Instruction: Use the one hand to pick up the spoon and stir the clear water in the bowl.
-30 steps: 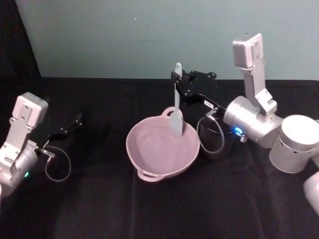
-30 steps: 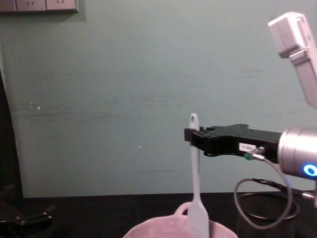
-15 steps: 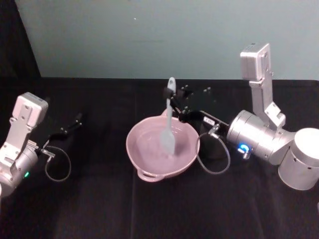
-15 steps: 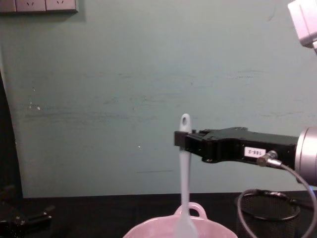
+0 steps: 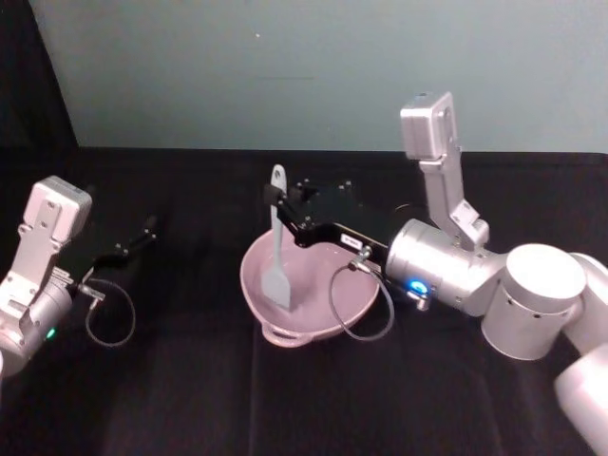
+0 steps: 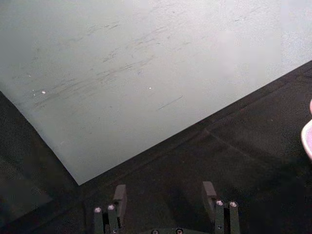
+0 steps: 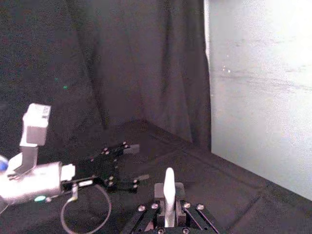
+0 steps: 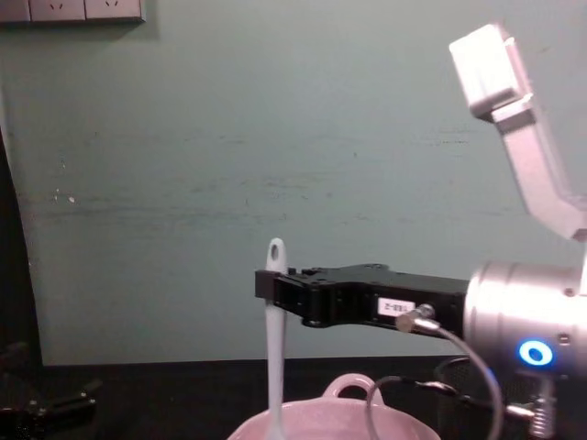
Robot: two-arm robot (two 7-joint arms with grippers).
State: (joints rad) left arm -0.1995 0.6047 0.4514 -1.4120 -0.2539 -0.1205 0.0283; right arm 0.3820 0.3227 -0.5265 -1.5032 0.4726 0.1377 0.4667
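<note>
My right hand (image 5: pixel 283 205) pinched the spoon (image 5: pixel 276 242) near its top, shaft upright, scoop sunk at 9 o'clock inside the bowl (image 5: pixel 304 328), while my left hand (image 5: pixel 147 228), jaws apart, sat parked far toward 9 o'clock.

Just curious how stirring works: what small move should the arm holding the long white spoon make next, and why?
Probably sweep sideways toward the right rim, scoop kept low: the right gripper holds the long white plastic spoon upright, its scoop inside the wide pale pink bowl near its left wall. The left gripper lies parked, open.
</note>
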